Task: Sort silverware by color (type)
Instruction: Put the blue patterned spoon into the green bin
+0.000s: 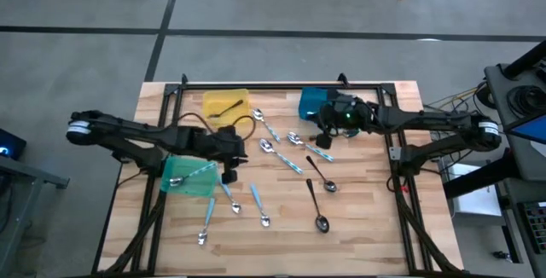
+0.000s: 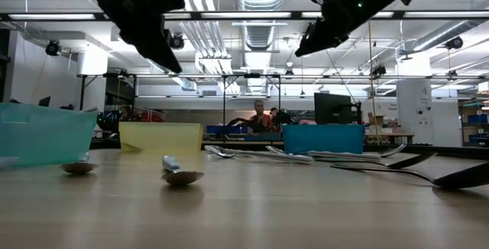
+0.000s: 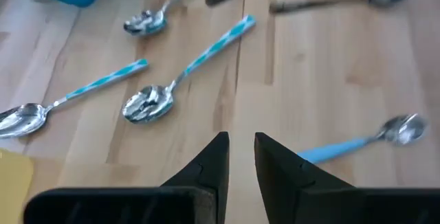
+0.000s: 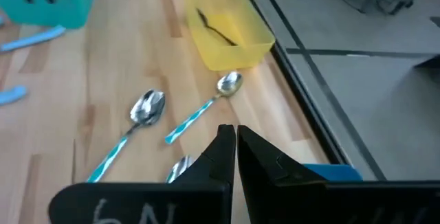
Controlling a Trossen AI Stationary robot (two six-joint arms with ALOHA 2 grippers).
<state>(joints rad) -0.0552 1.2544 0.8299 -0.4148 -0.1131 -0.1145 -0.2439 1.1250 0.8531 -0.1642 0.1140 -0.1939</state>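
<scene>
- My left gripper (image 1: 229, 160) is by the green bin (image 1: 175, 186), slightly parted, empty.
- Nearest blue-handled spoon (image 1: 230, 198) lies just beyond, handle pointing at it.
- Right gripper (image 1: 324, 121) closed, empty.

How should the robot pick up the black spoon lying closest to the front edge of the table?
Probably by the middle of its thin handle, coming straight down from above. The black spoon lies flat on the table, its handle running toward the bins and its bowl toward the front edge. The straight handle suits narrow fingers; the rounded bowl could slip. Closing the fingers across the handle looks safest, and nothing crowds it.
</scene>
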